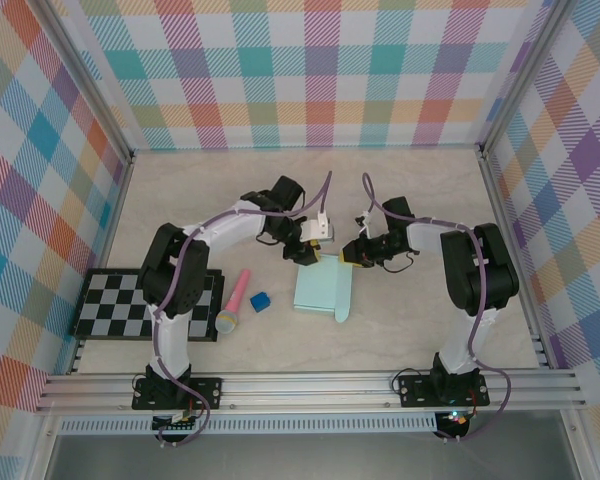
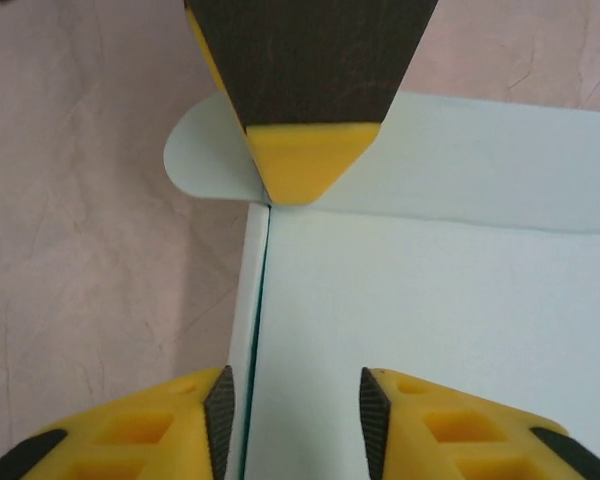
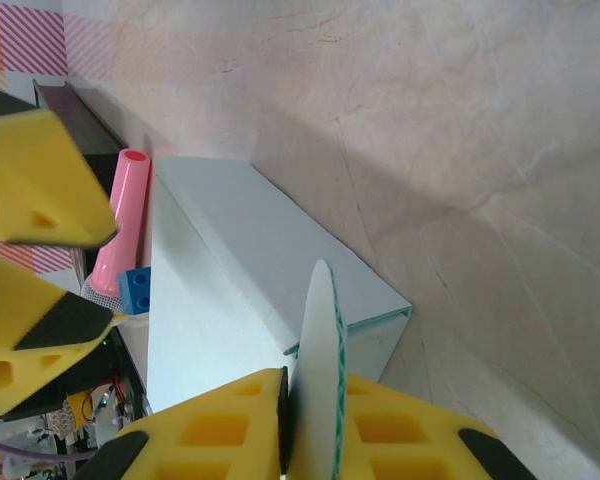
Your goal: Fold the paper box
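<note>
**Light card, held at the far end**

Top view: the paper box (image 1: 320, 290) lies mid-table, just right of a blue cube (image 1: 259, 301), with both grippers at its far edge. Left wrist view: the left gripper (image 2: 297, 405) stands part-open astride the box's side crease, clamping nothing. Right wrist view: the right gripper (image 3: 313, 400) pinches a rounded flap (image 3: 322, 320) edge-on. The card looks light, springy and easily creased, so flaps and score lines are probably the best holds.

Pale mint paper box (image 1: 320, 289), partly folded
</note>
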`<action>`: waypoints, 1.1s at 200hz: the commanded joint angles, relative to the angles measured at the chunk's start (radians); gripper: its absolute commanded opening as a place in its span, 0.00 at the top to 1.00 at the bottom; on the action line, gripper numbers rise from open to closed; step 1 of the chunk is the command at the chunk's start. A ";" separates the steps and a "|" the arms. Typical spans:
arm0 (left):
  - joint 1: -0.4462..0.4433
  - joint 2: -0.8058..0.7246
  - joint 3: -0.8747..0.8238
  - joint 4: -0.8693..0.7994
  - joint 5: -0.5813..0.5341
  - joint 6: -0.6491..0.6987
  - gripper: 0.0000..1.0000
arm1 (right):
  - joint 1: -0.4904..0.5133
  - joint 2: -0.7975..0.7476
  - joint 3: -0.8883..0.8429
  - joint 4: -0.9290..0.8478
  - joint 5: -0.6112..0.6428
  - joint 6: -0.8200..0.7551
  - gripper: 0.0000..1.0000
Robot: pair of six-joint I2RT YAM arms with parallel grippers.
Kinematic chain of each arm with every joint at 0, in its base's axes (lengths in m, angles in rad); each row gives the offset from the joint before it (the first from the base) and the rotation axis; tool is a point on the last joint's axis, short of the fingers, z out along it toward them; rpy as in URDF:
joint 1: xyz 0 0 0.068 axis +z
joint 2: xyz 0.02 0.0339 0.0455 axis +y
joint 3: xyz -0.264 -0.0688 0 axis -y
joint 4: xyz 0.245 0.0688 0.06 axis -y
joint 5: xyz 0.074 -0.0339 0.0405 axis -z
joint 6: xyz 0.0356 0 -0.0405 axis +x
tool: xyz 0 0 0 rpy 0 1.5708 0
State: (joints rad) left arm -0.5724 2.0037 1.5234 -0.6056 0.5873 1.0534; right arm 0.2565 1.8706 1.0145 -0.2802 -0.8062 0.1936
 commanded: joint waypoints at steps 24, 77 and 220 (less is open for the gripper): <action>0.005 0.085 0.122 -0.094 0.045 0.091 0.64 | 0.004 0.033 0.032 -0.082 0.010 -0.052 0.84; -0.001 0.114 0.134 -0.083 -0.035 0.074 0.63 | 0.003 0.045 0.035 -0.090 0.012 -0.057 0.84; -0.047 0.191 0.199 -0.189 -0.135 0.083 0.71 | 0.004 0.044 0.042 -0.101 0.018 -0.049 0.85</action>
State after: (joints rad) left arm -0.5995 2.1532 1.6943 -0.7322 0.4774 1.1160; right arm 0.2562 1.8900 1.0477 -0.3447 -0.8131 0.1703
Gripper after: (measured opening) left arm 0.286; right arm 0.154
